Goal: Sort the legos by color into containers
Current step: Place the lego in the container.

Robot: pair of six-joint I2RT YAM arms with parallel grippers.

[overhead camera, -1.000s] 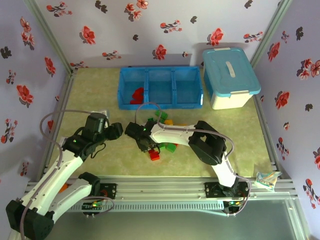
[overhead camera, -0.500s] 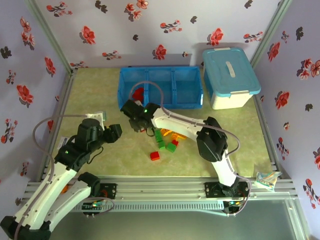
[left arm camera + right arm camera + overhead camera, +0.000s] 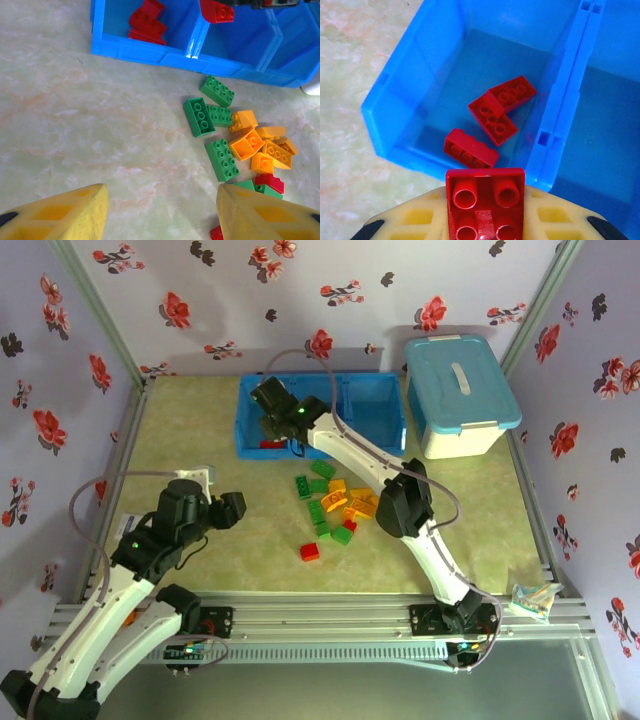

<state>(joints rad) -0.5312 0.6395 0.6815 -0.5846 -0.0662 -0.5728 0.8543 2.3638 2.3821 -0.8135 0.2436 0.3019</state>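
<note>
The blue tray [image 3: 320, 451] stands at the back with three compartments. My right gripper [image 3: 276, 406] hovers over its left compartment [image 3: 420, 85], shut on a red lego [image 3: 485, 200] with its studded top facing the camera. Three red legos [image 3: 493, 118] lie in that compartment below. A loose pile of green, orange and red legos [image 3: 336, 504] lies mid-table in front of the tray, with one red lego [image 3: 311, 552] apart at the near side. My left gripper [image 3: 232, 508] hangs open left of the pile, nothing between its yellow fingers [image 3: 85, 207]; green legos [image 3: 201, 116] lie ahead of it.
A white bin with a light-blue lid [image 3: 460, 390] stands right of the tray at the back right. Flowered walls close the table on three sides. Bare tabletop [image 3: 90, 125] spreads left of the pile.
My right arm swung from the pile toward the back left, carrying the red lego over the tray's left compartment. My left arm drew back a little toward the near left.
</note>
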